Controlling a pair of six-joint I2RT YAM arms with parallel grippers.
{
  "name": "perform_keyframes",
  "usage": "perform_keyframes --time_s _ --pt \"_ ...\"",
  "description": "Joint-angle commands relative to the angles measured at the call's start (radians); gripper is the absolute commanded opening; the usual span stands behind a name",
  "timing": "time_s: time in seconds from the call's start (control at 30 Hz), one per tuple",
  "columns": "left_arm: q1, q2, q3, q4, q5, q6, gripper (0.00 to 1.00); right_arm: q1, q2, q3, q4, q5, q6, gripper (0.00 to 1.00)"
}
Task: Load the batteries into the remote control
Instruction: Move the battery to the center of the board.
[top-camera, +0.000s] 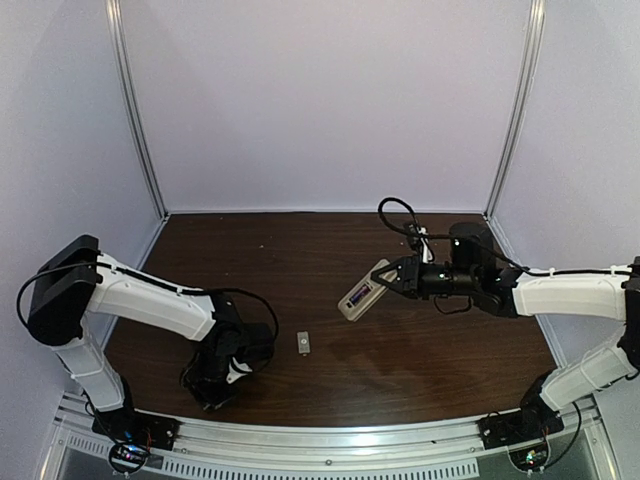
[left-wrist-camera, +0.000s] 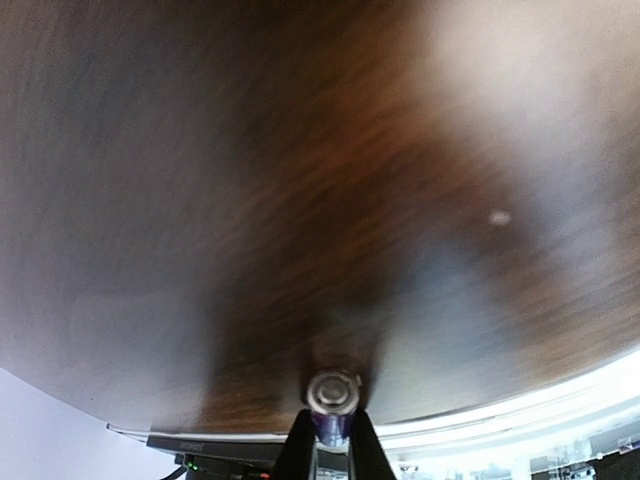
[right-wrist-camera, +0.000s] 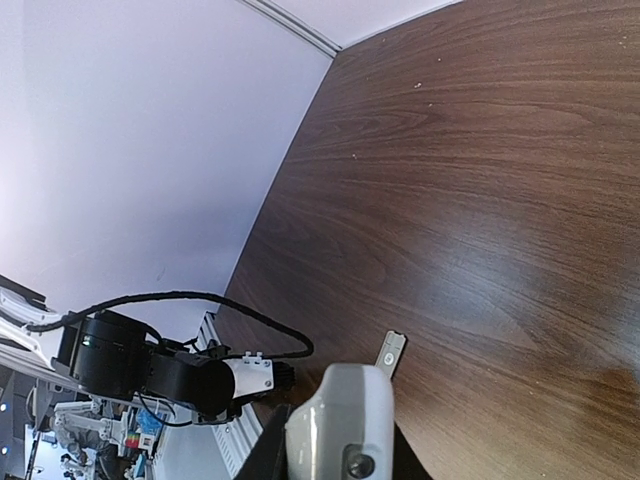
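Both arms bent inward, each tool closed on a load.
The left arm (top-camera: 150, 300) folds back at the elbow, and the left tool (top-camera: 213, 392) points down close to its own base, its fingers (left-wrist-camera: 298, 452) pinched on a battery (left-wrist-camera: 333, 395). The right arm (top-camera: 565, 295) reaches leftward with a roughly level wrist, and the right tool (top-camera: 388, 278) clamps one end of the remote control (top-camera: 362, 292).
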Motion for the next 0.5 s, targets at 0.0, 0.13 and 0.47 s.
perform_keyframes --time_s 0.0,0.13,0.47 --pt "0.014 0.072 0.122 0.236 -0.096 0.095 0.00 -0.041 -0.041 0.020 -0.025 -0.011 -0.027 0.00" --pt "0.020 0.126 0.331 0.216 -0.207 0.263 0.00 -0.078 -0.072 0.010 -0.048 -0.019 -0.038 0.00" --pt "0.056 0.366 0.742 0.201 -0.217 0.775 0.00 -0.222 -0.220 -0.018 -0.190 -0.014 -0.074 0.00"
